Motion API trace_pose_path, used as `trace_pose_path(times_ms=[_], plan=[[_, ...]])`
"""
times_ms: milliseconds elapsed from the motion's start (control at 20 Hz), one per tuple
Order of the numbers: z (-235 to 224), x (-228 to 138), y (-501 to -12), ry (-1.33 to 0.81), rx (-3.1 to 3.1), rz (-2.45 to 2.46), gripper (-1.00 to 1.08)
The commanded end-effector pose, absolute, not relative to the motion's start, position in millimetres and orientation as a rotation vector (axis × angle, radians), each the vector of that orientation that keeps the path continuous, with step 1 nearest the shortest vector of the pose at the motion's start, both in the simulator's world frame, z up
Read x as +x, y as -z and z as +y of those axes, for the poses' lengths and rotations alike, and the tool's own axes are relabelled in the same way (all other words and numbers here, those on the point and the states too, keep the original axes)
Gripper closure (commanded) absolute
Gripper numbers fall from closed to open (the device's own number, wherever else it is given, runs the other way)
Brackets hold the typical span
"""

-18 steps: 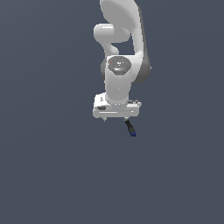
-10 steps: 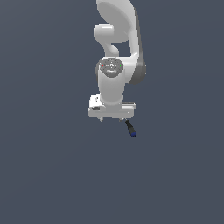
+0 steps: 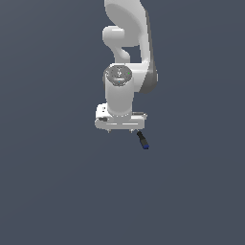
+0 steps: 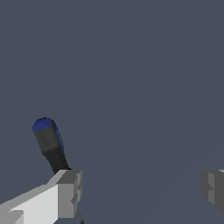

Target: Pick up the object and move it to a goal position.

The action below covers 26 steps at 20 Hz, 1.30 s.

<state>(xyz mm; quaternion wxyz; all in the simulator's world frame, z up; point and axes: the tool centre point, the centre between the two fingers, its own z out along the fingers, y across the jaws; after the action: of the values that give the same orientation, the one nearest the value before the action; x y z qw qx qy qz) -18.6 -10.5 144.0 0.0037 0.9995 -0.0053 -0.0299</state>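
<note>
Hiding the stick's [image 4: 50, 144] base – one finger [image 4: 65, 192] of spread pincer [image 4: 142, 190].

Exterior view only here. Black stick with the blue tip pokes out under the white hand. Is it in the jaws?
Observer: No. In the wrist view the jaws stand wide open, and the gap between them holds nothing.
Operator: Where's the stick then?
Observer: The stick sits outside that gap, its black end running behind one finger. I cannot tell whether they touch.
Operator: Which end is free?
Observer: The blue tip is the end away from that finger, in plain sight.
</note>
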Motion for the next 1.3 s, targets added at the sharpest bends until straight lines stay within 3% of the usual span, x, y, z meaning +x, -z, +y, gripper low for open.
trace_pose_path(times_ms=[0, 800, 1250], plan=[[-4.5, -21.5, -138.9, 0.09, 3.132, 0.009, -0.92], [76.0, -74.1, -78.2, 0.018, 3.113, 0.38, -0.92], [94.9, -91.0, -65.5, 0.0, 3.106, 0.474, -0.92]])
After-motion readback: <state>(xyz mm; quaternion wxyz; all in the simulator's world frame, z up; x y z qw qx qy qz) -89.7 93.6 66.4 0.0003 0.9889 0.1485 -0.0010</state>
